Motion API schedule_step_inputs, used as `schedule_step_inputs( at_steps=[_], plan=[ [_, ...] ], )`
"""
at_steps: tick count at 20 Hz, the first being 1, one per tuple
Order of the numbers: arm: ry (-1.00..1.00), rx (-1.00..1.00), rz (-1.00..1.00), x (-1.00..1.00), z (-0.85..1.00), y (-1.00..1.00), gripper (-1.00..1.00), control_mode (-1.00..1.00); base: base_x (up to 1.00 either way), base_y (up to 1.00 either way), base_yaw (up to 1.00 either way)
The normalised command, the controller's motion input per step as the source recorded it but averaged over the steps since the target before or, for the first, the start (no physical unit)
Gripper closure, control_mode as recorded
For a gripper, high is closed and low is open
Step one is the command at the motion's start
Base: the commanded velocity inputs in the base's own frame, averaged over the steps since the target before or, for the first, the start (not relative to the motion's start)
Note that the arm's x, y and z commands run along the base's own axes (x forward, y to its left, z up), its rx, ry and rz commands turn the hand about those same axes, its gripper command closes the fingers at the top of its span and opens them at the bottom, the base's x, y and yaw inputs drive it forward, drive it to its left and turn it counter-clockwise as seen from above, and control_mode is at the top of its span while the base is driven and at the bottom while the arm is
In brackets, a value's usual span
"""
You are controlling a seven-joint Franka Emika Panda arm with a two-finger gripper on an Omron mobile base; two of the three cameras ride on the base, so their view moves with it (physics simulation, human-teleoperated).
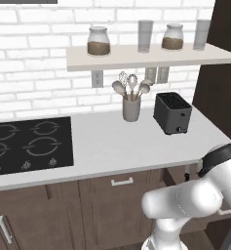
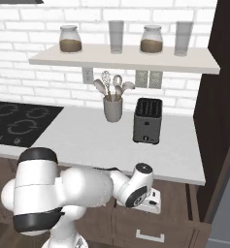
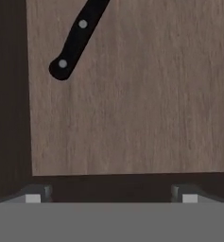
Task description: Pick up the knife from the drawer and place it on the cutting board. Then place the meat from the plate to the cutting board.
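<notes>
hand: fingers wide apart, empty | knife: black handle lying on drawer floor, w/ hand hovering above drawer

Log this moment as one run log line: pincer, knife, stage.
pincer: open, empty, above drawer floor | knife: lying in drawer, black handle in hand view, not gripped | stage: approaching knife, pick not yet done

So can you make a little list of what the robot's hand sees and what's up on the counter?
knife: black handle lying flat on the drawer floor, blade out of frame
gripper: open, above the drawer, apart from the knife
counter: toaster, utensil holder
stove: left of counter
shelf: two jars, two glasses
</notes>
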Motion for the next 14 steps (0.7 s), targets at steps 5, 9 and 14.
schedule_step_inputs(
  at_steps=[5, 9, 14],
  plan=[
    [0.08, 0.00, 0.00, -0.29, -0.16, 0.00, -1.00, -1.00, 0.00, 0.00, 0.00],
    [0.13, 0.00, 0.02, -0.66, 0.00, 0.00, -1.00, -1.00, 0.00, 0.00, 0.00],
    [0.08, 0.00, 0.05, -0.90, 0.00, 0.00, -1.00, -1.00, 0.00, 0.00, 0.00]
  ],
)
